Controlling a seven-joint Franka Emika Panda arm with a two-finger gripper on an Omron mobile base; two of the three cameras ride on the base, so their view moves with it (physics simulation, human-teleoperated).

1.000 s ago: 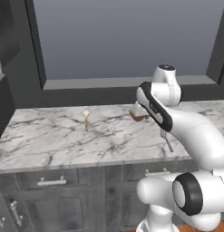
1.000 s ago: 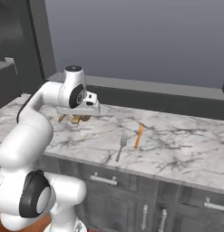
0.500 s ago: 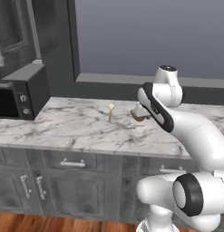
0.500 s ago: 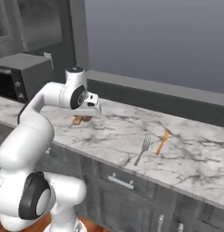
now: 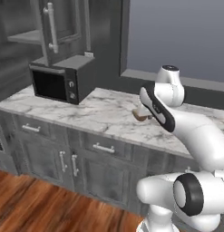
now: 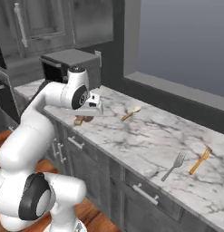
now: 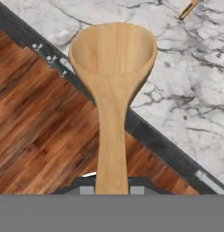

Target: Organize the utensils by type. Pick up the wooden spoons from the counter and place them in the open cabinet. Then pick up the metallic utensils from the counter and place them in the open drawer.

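Marble bench [image 6: 145, 136], step one of four under way. Your claw [image 6: 84, 118] is clamped on the long spoon [image 7: 111, 90], carried over the bench edge. Beyond the claw: short spoon [image 6: 131, 113], fork [image 6: 174, 165], orange utensil [image 6: 200, 160], all unsorted. Cabinet [image 5: 63, 27] awaits.

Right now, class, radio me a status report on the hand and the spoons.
Hand shut on long wooden spoon, held over counter edge. Shorter spoon, fork on counter. Nothing blocking.
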